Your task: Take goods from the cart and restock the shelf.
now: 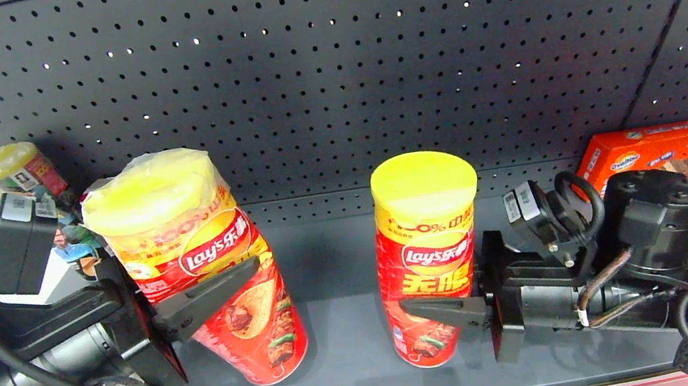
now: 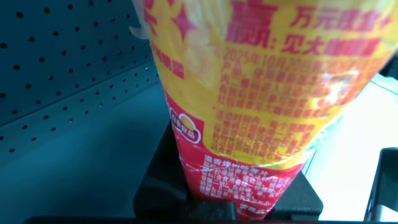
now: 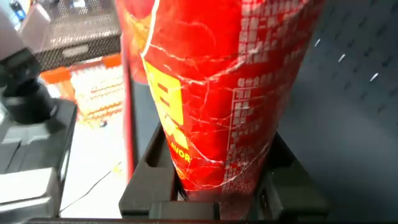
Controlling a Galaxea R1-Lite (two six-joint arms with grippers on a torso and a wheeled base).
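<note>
Chip can, middle behind left gripper

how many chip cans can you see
3: tilted can in left pincer, upright can in right pincer, third can far left at the back. Others may be hidden.

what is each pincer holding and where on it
The left pincer grips the tilted chip can around its middle; the right pincer grips the upright chip can on its lower half.
</note>
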